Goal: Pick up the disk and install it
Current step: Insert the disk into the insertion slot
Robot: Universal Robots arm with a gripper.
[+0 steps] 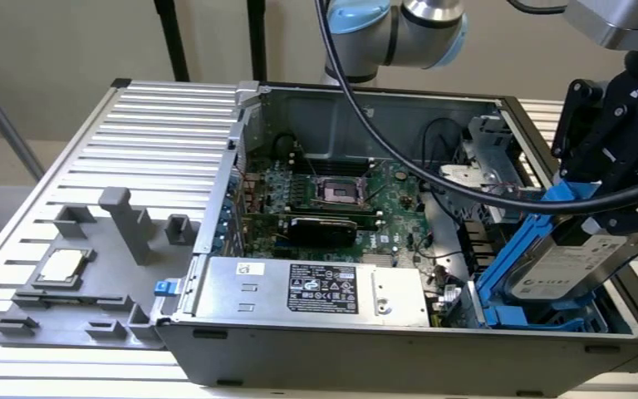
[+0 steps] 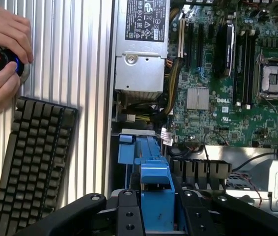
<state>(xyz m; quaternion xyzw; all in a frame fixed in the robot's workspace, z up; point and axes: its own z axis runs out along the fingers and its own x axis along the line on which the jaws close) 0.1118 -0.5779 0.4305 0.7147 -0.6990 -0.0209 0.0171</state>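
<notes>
Hands (image 2: 4, 29): a person's two, wrapped round a black round controller (image 2: 2, 60) with a blue glow, over the slats outside the case's near wall.
Keyboard (image 2: 31, 162): dark, flat on the same slats, just beside those hands.
Table (image 1: 164, 125): ribbed aluminium, carries everything I see.
Fixture tray (image 1: 109, 291): grey, near corner on the exterior view's left, beside the case. A square silver chip (image 1: 62, 266) sits in one pocket, with an upright post (image 1: 130, 220) just past it.
Case (image 1: 408, 353): grey tower on its side, lid off, insides open to me.
Power supply (image 1: 313, 291): grey box with a black label, lying along the near wall inside the case.
Disk (image 1: 568, 264): inside the case, near corner on the exterior view's right. Silver body, white label, blue rails round it. Tilted: lower end down in the bay, upper end raised toward the claw. I can't tell whether it is seated.
Gripper (image 1: 591, 199): black claw clamped on the disk's blue top end. On the wrist view I read the same, blue plastic pinched between the black fingers (image 2: 129, 211).
Motherboard (image 1: 391, 187): green, on the case floor past the power supply. A black card (image 1: 319, 229) lies across it, and the square CPU socket (image 1: 336, 193) is just beyond that card.
Cable (image 1: 430, 158): black, running from the arm across the open case to the gripper.
Arm (image 1: 408, 29): silver and light-blue joint, above the far wall.
</notes>
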